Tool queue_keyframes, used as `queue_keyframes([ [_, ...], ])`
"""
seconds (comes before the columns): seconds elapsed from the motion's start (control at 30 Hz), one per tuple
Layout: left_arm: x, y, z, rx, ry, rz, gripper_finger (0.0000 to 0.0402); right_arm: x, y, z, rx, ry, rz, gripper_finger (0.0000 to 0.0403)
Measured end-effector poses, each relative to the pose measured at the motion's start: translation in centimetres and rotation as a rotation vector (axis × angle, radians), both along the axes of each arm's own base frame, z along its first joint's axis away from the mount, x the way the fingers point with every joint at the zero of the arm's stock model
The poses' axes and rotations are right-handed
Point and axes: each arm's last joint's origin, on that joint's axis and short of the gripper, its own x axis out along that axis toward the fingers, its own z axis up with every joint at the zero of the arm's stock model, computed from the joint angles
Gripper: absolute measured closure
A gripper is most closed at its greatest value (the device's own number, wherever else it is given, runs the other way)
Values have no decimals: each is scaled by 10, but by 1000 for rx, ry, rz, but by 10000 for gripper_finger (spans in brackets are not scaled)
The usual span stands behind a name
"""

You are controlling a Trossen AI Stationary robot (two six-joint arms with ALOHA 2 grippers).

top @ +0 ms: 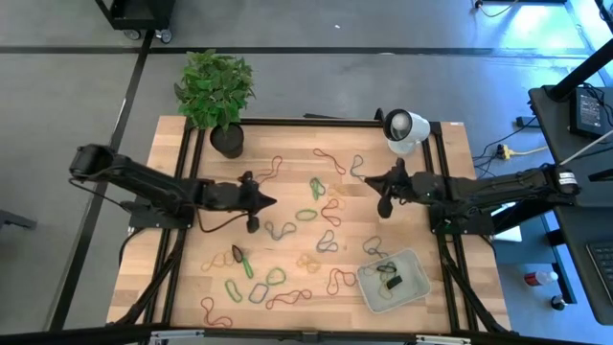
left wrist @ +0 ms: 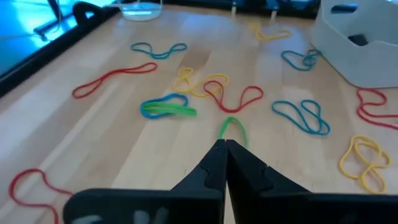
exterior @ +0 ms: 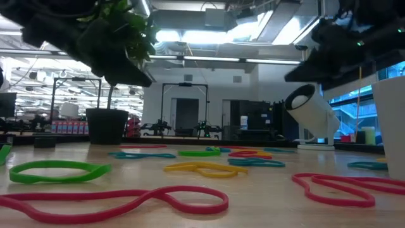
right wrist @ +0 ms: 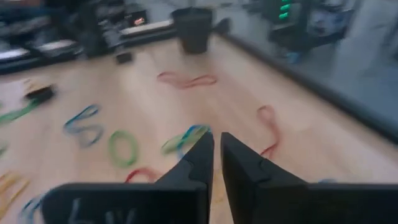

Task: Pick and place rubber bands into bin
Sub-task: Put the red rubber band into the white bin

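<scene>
Many coloured rubber bands lie flat and scattered over the wooden table. The bin (top: 427,278) stands near the table's right near corner with a few bands (top: 383,271) inside; its pale wall (left wrist: 351,59) also shows in the left wrist view. My left gripper (top: 274,201) (left wrist: 225,144) is shut and hovers left of centre, just short of a green ring-shaped band (top: 306,215) (left wrist: 231,126), whose near part its fingertips hide. My right gripper (top: 370,184) (right wrist: 216,138) hovers right of centre. Its fingers are drawn together to a thin slit and hold nothing.
A black plant pot (top: 227,141) stands at the far left corner and a white round camera-like device (top: 404,129) at the far right. Black frame rails (top: 188,182) run along the table's sides. In the low view both arms hang well above the bands (exterior: 196,169).
</scene>
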Motion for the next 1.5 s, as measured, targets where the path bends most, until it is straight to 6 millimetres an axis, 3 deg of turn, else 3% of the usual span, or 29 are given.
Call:
queue_keyframes([
  [0.17, -14, 5, -10, 15, -70, 20, 401, 29, -12, 24, -42, 26, -102, 355],
  [0.37, -19, 10, -14, 6, -80, -1, 400, 85, -42, 40, -47, 220, -190, 353],
  [0.53, -19, 10, -14, -14, -84, 11, 400, 130, -75, 36, 43, 473, -259, 353],
  [0.73, -19, 10, -14, 3, -79, 2, 400, 167, -116, 17, 167, 677, -261, 353],
  [1.07, -19, 9, -15, -6, -74, -27, 400, 182, -166, -18, 429, 799, -262, 353],
  [1.27, -19, 9, -16, 1, -65, -30, 399, 185, -172, -35, 449, 828, -239, 353],
  [1.5, -19, 9, -16, 11, -62, -34, 401, 188, -173, -37, 403, 826, -196, 353],
])
